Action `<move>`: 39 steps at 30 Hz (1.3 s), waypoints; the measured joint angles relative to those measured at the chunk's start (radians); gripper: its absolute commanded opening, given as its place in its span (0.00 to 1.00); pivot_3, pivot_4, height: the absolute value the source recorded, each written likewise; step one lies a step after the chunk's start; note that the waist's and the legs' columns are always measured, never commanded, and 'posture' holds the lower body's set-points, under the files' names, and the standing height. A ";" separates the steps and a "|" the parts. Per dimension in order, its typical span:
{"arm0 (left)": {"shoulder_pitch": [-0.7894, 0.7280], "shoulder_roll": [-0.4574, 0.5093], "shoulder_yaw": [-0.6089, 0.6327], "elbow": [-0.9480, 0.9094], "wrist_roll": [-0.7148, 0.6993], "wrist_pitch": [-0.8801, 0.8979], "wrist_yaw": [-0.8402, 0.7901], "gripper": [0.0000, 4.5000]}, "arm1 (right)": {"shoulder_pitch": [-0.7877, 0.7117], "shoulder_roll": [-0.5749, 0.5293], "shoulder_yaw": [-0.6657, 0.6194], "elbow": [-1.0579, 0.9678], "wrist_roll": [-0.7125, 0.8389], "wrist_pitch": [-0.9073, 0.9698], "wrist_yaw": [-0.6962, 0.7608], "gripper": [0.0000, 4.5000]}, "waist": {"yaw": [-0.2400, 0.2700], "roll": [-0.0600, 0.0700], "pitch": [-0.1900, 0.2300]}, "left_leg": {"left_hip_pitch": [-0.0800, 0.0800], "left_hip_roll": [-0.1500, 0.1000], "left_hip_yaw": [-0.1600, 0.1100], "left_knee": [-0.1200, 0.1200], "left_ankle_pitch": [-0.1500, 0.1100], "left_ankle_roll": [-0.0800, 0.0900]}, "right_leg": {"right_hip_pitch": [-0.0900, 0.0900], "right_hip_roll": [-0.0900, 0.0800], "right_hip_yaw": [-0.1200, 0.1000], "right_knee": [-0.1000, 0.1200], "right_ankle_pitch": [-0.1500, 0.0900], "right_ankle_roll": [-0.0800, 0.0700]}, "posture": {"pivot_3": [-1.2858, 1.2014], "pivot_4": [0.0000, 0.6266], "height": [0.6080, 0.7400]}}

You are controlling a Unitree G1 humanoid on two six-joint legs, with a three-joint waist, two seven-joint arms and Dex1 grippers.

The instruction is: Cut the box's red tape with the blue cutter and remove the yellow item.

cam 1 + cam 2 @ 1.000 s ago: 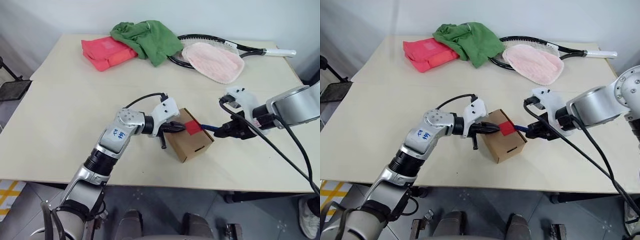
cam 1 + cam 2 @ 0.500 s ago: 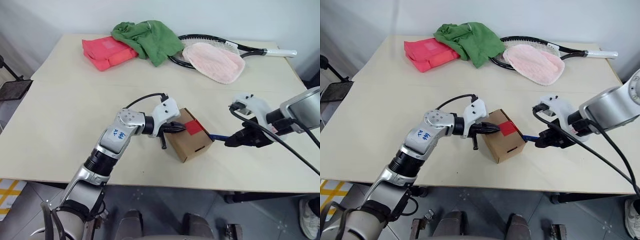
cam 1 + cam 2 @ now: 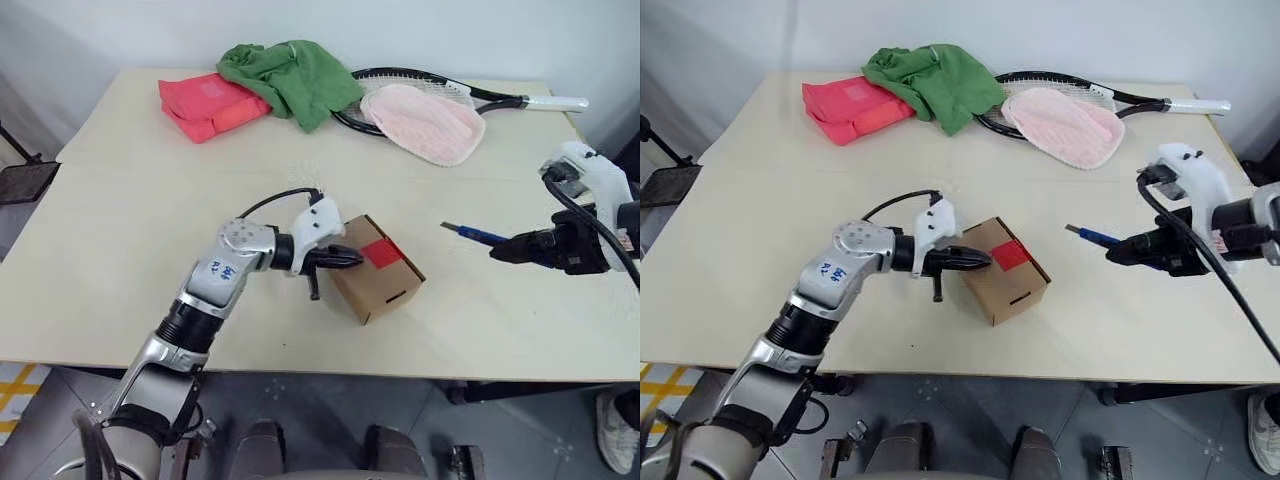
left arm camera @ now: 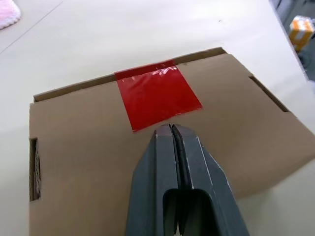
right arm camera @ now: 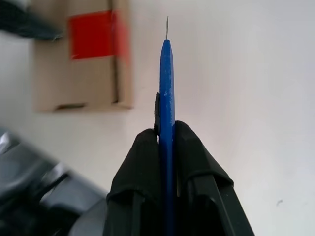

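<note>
While the right gripper (image 3: 1140, 247) pinches the blue cutter (image 3: 1092, 236) well clear of the box (image 3: 377, 268), its bared tip could snag the flap on return; the left gripper (image 4: 171, 132), fingers together, merely presses near the red tape (image 4: 156, 93), so the box might skid.

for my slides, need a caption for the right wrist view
Right hand gripping the slim blue plastic cutter, blade out, beside the brown cardboard box with its red tape square.
</note>
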 measured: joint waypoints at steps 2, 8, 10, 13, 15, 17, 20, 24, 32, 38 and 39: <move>-0.001 0.012 0.046 -0.002 -0.036 -0.023 -0.018 0.00 | 0.208 0.051 -0.093 -0.018 -0.182 -0.157 0.098 0.03 | 0.003 -0.003 0.000 | 0.000 0.000 0.000 0.000 0.000 0.000 | 0.001 0.000 -0.001 0.000 0.000 0.001 | 0.52 0.24 1.00; 0.014 0.114 0.135 -0.026 -0.101 -0.024 -0.083 0.00 | 0.454 0.318 -0.141 0.181 -0.649 -0.578 0.307 0.03 | -0.001 0.000 0.000 | 0.000 0.000 0.001 0.001 0.000 0.000 | 0.001 -0.001 0.000 0.000 0.001 0.002 | 0.52 0.24 1.00; 0.042 0.135 0.154 -0.050 -0.123 -0.021 -0.097 0.00 | 0.435 0.379 -0.157 0.294 -0.755 -0.659 0.327 0.03 | -0.005 0.001 0.000 | 0.001 0.000 0.001 0.001 0.000 0.000 | 0.001 0.000 0.000 0.000 0.001 0.002 | 0.52 0.24 1.00; 0.096 0.178 0.198 -0.062 -0.140 -0.019 -0.101 0.00 | 0.406 0.446 -0.190 0.419 -0.841 -0.728 0.382 0.03 | -0.016 0.001 0.000 | 0.001 0.000 0.001 -0.001 0.000 0.000 | 0.001 0.000 0.000 0.000 0.001 0.002 | 0.52 0.24 1.00; 0.152 0.214 0.231 -0.074 -0.144 -0.019 -0.094 0.00 | 0.414 0.457 -0.227 0.474 -0.868 -0.734 0.445 0.19 | -0.025 0.001 0.000 | 0.002 0.000 0.001 -0.002 0.000 0.000 | 0.001 0.000 0.000 -0.001 0.001 0.002 | 0.52 0.24 1.00; 0.212 0.230 0.261 -0.104 -0.151 -0.012 -0.073 0.00 | 0.458 0.450 -0.258 0.457 -0.882 -0.734 0.532 0.31 | -0.026 0.001 0.000 | 0.002 0.000 0.001 -0.002 0.000 0.000 | 0.001 0.000 0.000 0.000 0.001 0.002 | 0.52 0.24 1.00; 0.293 0.232 0.280 -0.162 -0.168 0.005 -0.044 0.00 | 0.519 0.446 -0.306 0.412 -0.905 -0.733 0.615 0.55 | -0.023 0.001 0.000 | 0.002 0.000 0.001 0.000 0.000 0.000 | 0.002 0.000 0.000 -0.001 0.001 0.002 | 0.52 0.24 1.00; 0.419 0.231 0.317 -0.231 -0.186 0.029 0.024 0.00 | 0.624 0.420 -0.432 0.369 -0.938 -0.763 0.699 0.75 | -0.022 0.002 0.000 | 0.002 0.000 0.001 0.000 0.000 0.000 | 0.002 -0.001 0.000 0.000 0.001 0.002 | 0.52 0.24 1.00; 0.480 0.204 0.333 -0.292 -0.196 0.045 0.138 0.00 | 0.617 0.514 -0.499 0.096 -0.915 -0.790 0.795 0.45 | -0.027 0.002 0.000 | 0.006 0.000 0.001 -0.001 0.000 0.000 | 0.005 0.000 0.001 0.001 0.001 0.002 | 0.52 0.24 1.00; 0.479 0.132 0.246 -0.293 -0.164 0.045 0.210 0.00 | 0.493 0.690 -0.256 0.081 -1.121 -0.952 0.782 0.00 | -0.023 0.002 0.000 | 0.006 0.000 0.001 0.000 0.000 -0.001 | 0.005 0.000 0.001 0.001 0.001 0.002 | 0.52 0.24 1.00; 0.476 0.110 0.232 -0.291 -0.159 0.046 0.227 0.00 | 0.473 0.715 -0.215 0.105 -1.174 -0.999 0.775 0.00 | -0.023 0.002 0.000 | 0.005 0.000 0.001 0.000 0.000 -0.001 | 0.004 0.000 0.001 0.001 0.001 0.002 | 0.52 0.24 1.00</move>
